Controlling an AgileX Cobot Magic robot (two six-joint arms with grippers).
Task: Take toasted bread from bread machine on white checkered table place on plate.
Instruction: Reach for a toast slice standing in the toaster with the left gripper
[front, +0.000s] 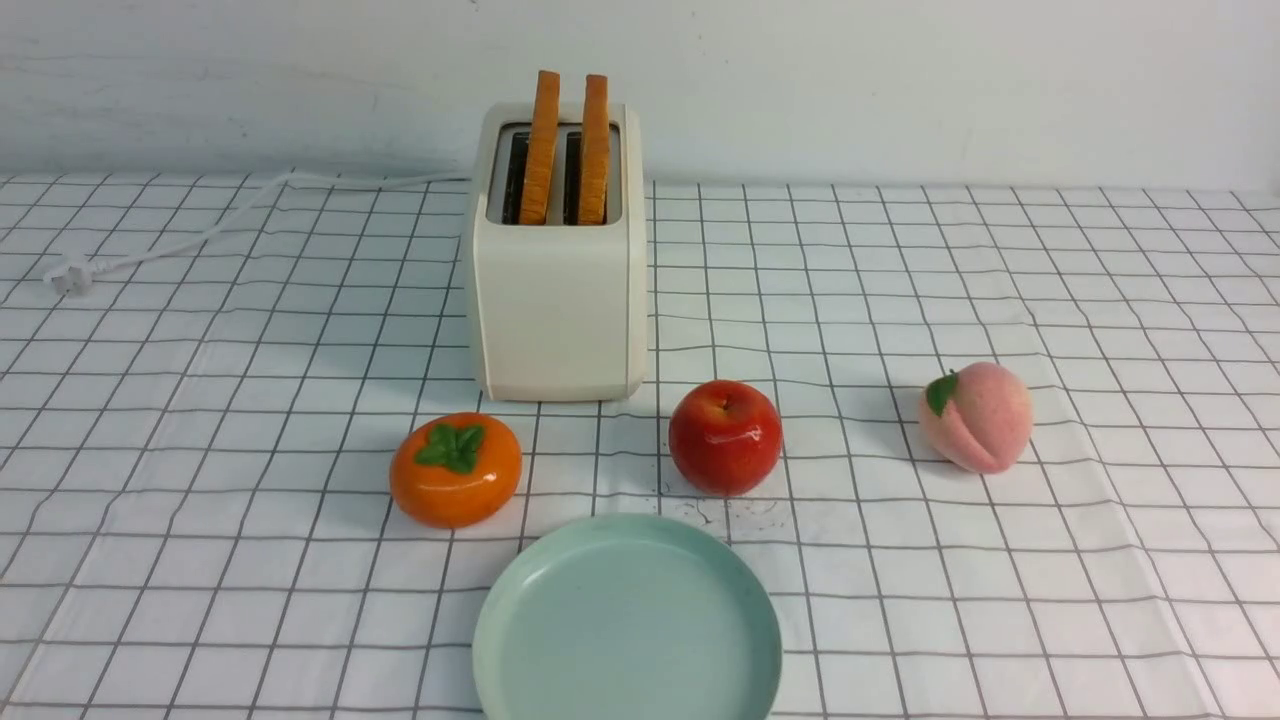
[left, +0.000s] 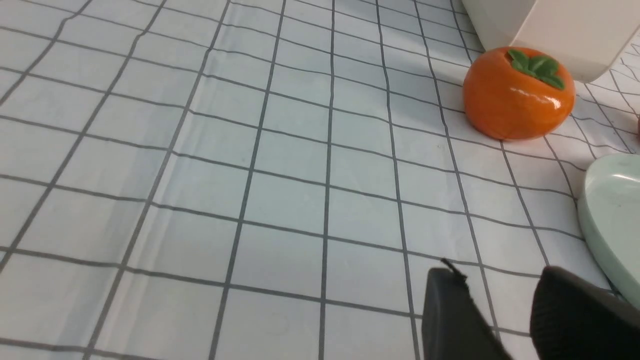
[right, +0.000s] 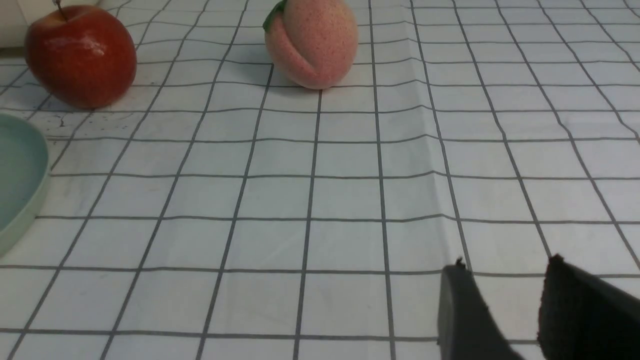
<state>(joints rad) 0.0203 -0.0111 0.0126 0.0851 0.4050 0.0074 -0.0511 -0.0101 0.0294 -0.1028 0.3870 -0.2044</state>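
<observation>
So going left to right on the white checkered table (front: 850, 620), first up is a white power cord (front: 225, 220) with its plug (front: 70, 275) lying loose near the far left, and the cord runs over to the bread machine (front: 560, 310). The left gripper (left: 492, 305) only shows up in its own wrist view, fingers spread with a gap between them and nothing in there, just table cloth behind. Next there's a shiny orange persimmon (front: 456, 470) with green leaves on top, sitting in front of the bread machine and a bit to its left. The bread machine is a cream-white two-slot job back by the wall (front: 850, 90), and the toasted bread (front: 540, 150) is in it, two slices standing up side by side, one per slot, poking well out of the top with brown crusts showing. The plate (front: 628, 620) is pale green, bare, and up front at the near edge of the view. A red apple (front: 725, 438) sits just behind it, slightly right, then a pink peach (front: 977, 417) with a green leaf farther right. Right gripper (right: 510, 305) is also spread with nothing between its fingers, seen only in its wrist view
</observation>
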